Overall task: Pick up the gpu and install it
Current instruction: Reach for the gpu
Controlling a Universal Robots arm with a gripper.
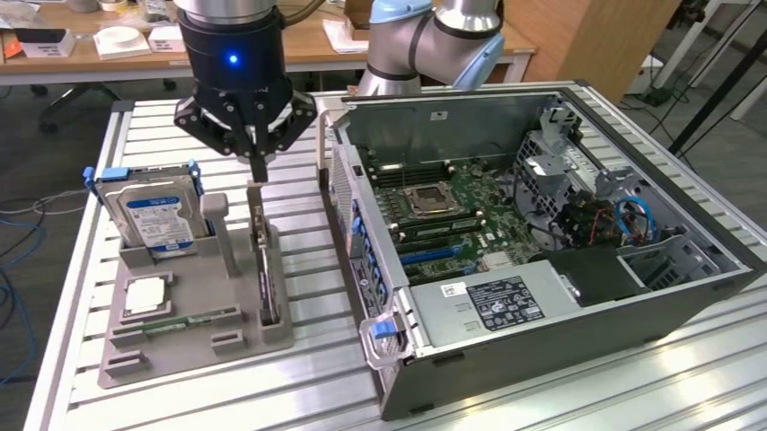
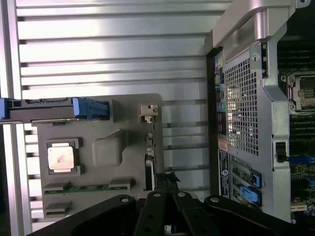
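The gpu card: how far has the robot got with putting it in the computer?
Nothing installed yet: the gpu stands in its grey holder. In hand: the gripper, shut, sits at the card's top end. Left: lifting it into the open computer case.

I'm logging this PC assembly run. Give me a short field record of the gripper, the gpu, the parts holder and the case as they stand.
gripper: shut, pointing down at the upper end of the gpu
gpu: standing on edge in a slot of the gray holder, not in the case
grip: cannot tell whether the card is clamped
gray holder: also carries the hard drive, processor chip and memory stick
computer case: side open, motherboard exposed, to the exterior view's right of the holder
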